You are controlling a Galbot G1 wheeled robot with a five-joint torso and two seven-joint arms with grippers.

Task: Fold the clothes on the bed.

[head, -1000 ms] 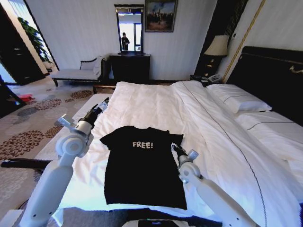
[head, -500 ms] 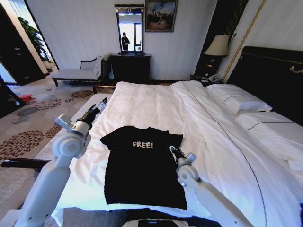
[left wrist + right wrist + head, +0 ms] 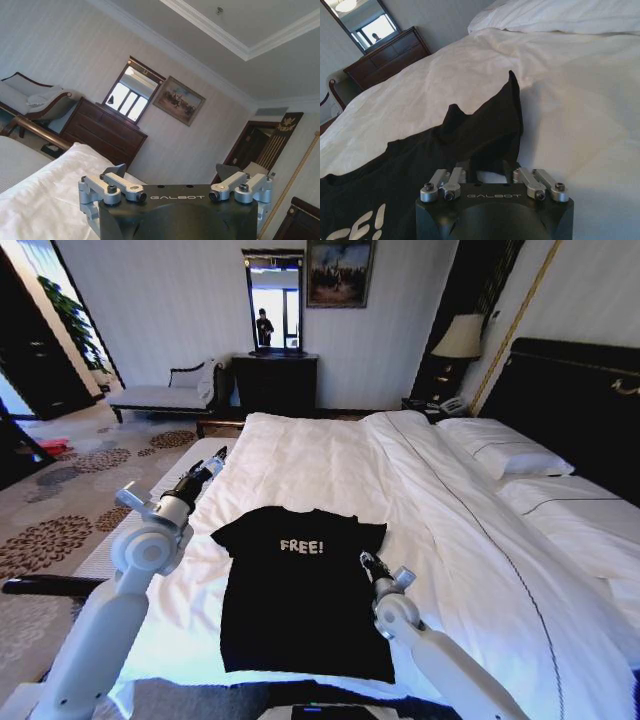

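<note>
The black T-shirt (image 3: 300,600) with white "FREE!" lettering lies flat, chest up, on the white duvet of the bed (image 3: 470,540), near its foot. My right gripper (image 3: 366,561) is low at the shirt's right sleeve (image 3: 495,125). Its jaws are drawn in on the sleeve's edge, and the black cloth rises just ahead of it (image 3: 487,167). My left gripper (image 3: 216,461) is held up in the air past the shirt's left side, above the bed's left edge. It is open and empty (image 3: 172,172).
White pillows (image 3: 505,450) and a dark headboard (image 3: 570,390) are at the right. A dark dresser (image 3: 275,380) with a mirror stands beyond the bed, a pale bench (image 3: 160,395) to its left. Patterned carpet (image 3: 60,510) lies left of the bed.
My right gripper has slid a little toward me and lower along the shirt's right sleeve. The left arm has shifted slightly to the left and stays raised.
</note>
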